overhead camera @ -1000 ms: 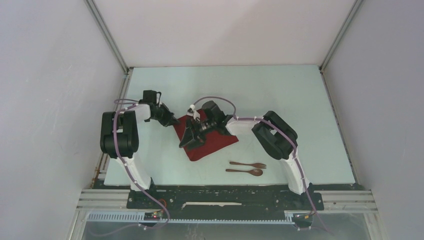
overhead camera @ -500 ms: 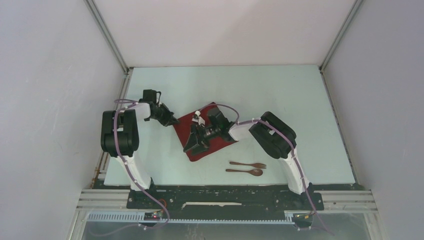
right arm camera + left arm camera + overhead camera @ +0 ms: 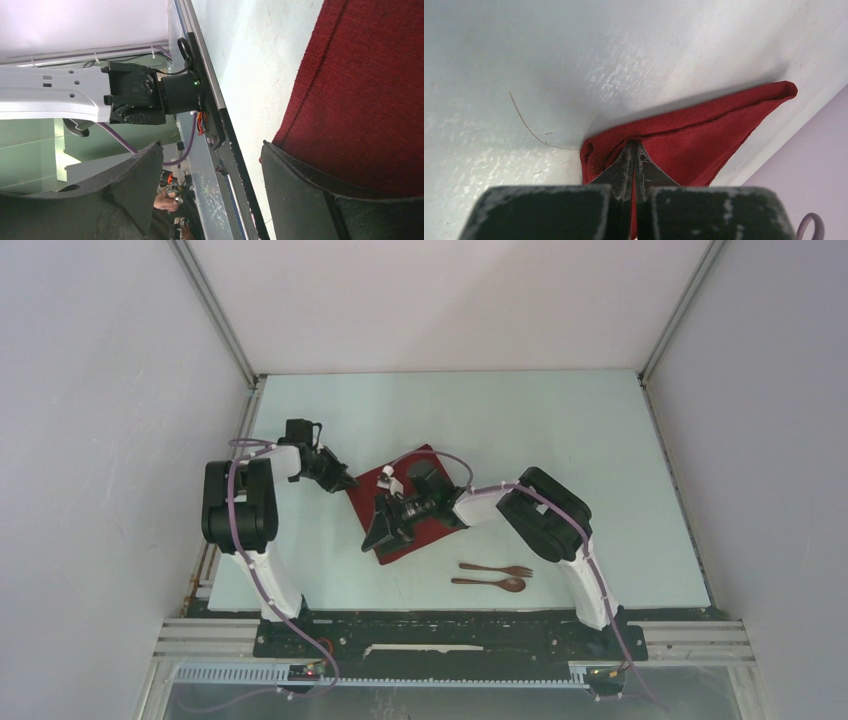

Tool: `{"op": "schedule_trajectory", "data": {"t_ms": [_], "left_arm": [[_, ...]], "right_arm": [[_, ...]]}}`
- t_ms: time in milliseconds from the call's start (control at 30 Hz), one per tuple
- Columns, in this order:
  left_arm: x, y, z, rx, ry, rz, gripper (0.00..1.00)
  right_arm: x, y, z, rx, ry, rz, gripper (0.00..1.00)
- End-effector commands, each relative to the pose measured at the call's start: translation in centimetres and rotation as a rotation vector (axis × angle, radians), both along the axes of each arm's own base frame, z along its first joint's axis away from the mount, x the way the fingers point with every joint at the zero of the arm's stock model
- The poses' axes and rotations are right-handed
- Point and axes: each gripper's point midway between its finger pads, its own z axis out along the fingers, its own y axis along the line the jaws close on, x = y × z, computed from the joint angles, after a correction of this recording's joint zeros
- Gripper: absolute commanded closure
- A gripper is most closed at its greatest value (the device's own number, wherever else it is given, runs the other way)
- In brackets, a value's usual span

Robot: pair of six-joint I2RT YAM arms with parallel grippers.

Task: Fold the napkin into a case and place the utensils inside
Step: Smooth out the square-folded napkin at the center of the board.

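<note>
The left gripper point(image 3: 633, 150) is seen, in its wrist view and overhead, pinched shut on a corner of the napkin point(image 3: 694, 135). The right gripper point(image 3: 210, 150) is held wide and empty, with one finger over the cloth. Only overhead are the fork point(image 3: 497, 569) and spoon point(image 3: 490, 583) recorded, lying together on the table point(image 3: 560, 440), near the napkin.

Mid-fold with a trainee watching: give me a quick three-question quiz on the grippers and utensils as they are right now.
1. True or false: the left gripper is shut on the napkin.
2. The right gripper is: A open, at the napkin's edge; B shut on the napkin; C out of every view.
3. Fill in: the fork and spoon lie side by side on the ___, not in the napkin.
Key: 1 true; 2 A; 3 table.
</note>
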Motion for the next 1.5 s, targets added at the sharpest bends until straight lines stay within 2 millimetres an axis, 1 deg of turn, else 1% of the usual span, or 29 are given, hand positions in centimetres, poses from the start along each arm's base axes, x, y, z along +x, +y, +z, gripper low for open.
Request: {"op": "schedule_trajectory", "data": {"t_ms": [0,67,100,167,267,333,367,400,433,500,633,700,767,800,933,1000,1033,1067,1167,1200,1233,1267,1333,1400,1467], "left_arm": [[-1.0,0.7,-1.9,0.039,0.073,0.019,1.0],[-0.9,0.7,-1.8,0.037,0.072,0.018,1.0],[-0.9,0.6,-1.8,0.037,0.071,0.017,1.0],[-0.9,0.6,-1.8,0.035,0.072,0.016,1.0],[-0.8,0.6,-1.7,0.036,0.068,0.016,1.0],[-0.7,0.6,-1.7,0.036,0.068,0.016,1.0],[-0.7,0.6,-1.7,0.034,0.067,0.016,1.0],[-0.6,0.7,-1.7,0.036,0.067,0.017,1.0],[-0.7,0.6,-1.7,0.036,0.068,0.017,1.0],[-0.7,0.7,-1.8,0.038,0.069,0.018,1.0],[-0.6,0.7,-1.9,0.04,0.07,0.015,1.0],[-0.6,0.8,-1.8,0.045,0.065,0.014,1.0],[-0.4,0.9,-1.4,0.055,0.053,0.009,1.0],[-0.4,1.0,-1.2,0.06,0.046,0.006,1.0],[-0.1,1.1,0.0,0.077,0.015,-0.024,1.0],[0.1,1.2,1.3,0.091,-0.019,-0.037,1.0],[0.3,1.3,2.4,0.1,-0.046,-0.038,0.99],[0.5,1.4,3.7,0.106,-0.077,-0.041,0.95],[0.9,1.1,8.9,0.1,-0.195,-0.055,0.72],[0.9,1.1,10.5,0.104,-0.228,-0.059,0.63],[1.0,1.3,12.4,0.119,-0.272,-0.061,0.57],[0.8,1.7,13.9,0.148,-0.302,-0.06,0.53],[0.2,2.7,16.0,0.215,-0.342,-0.049,0.49],[-0.6,3.9,17.5,0.271,-0.368,-0.025,0.48],[-1.4,5.2,18.6,0.323,-0.393,0.017,0.48]], "right_arm": [[-1.3,0.5,-1.4,0.004,-0.016,0.033,0.22],[-1.1,0.1,-2.1,-0.021,-0.023,0.024,0.22],[-1.0,0.0,-2.1,-0.032,-0.035,0.019,0.23],[-0.7,-0.2,-1.2,-0.038,-0.07,0.009,0.23],[-0.5,-0.3,1.0,-0.023,-0.108,0.002,0.22],[-0.8,-0.1,2.5,0.002,-0.126,0.01,0.22],[-1.1,0.0,3.0,0.012,-0.134,0.015,0.22],[-1.3,0.1,3.1,0.014,-0.137,0.02,0.22],[-1.4,0.2,2.8,0.012,-0.138,0.024,0.22],[-1.6,0.2,1.5,-0.012,-0.118,0.03,0.22],[-1.8,-0.2,-2.8,-0.086,-0.091,0.035,0.23],[-1.9,-0.3,-3.5,-0.097,-0.085,0.035,0.24],[-1.6,-0.4,-3.5,-0.107,-0.108,0.025,0.24],[-1.5,-0.4,-3.0,-0.105,-0.123,0.02,0.23],[-1.1,-0.8,0.1,-0.117,-0.205,0.009,0.23],[-1.2,-1.5,1.0,-0.176,-0.263,0.004,0.23],[-1.1,-1.9,1.4,-0.221,-0.305,-0.003,0.22],[-1.0,-2.4,1.8,-0.269,-0.352,-0.013,0.22],[0.9,-5.0,0.6,-0.566,-0.559,-0.106,0.24],[1.1,-5.8,0.6,-0.662,-0.625,-0.115,0.23],[1.3,-6.4,0.8,-0.75,-0.691,-0.125,0.23],[1.4,-6.9,1.0,-0.821,-0.74,-0.13,0.23],[1.2,-7.2,1.6,-0.93,-0.807,-0.122,0.24],[1.4,-6.8,1.9,-1.001,-0.844,-0.131,0.27],[1.7,-6.0,2.2,-1.048,-0.885,-0.134,0.37]]}}
